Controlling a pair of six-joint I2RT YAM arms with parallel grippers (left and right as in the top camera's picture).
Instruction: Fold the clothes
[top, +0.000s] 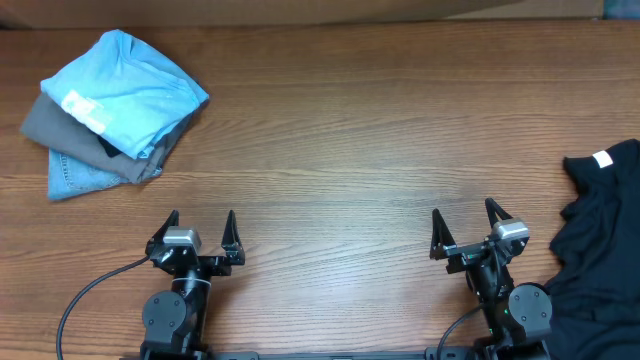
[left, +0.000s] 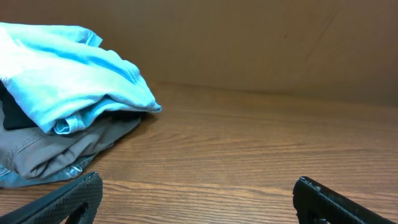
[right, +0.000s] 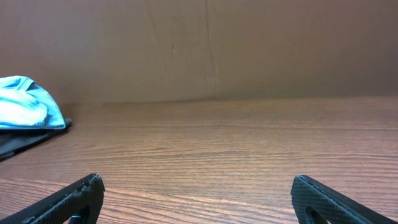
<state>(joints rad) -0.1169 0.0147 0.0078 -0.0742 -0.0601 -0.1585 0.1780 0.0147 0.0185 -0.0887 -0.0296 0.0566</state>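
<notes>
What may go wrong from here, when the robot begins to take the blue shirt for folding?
1. The light blue T-shirt lies bunched on a grey garment and a denim-blue garment; a deep pinch by the open left gripper may lift those too.
2. The black garment lies close to the right gripper, so that arm may drag it.

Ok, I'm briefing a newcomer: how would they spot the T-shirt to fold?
On the wooden table's far left corner sits a pile of clothes. The light blue cotton T-shirt lies on top, brighter than the grey garment and pale denim-blue garment beneath.
</notes>
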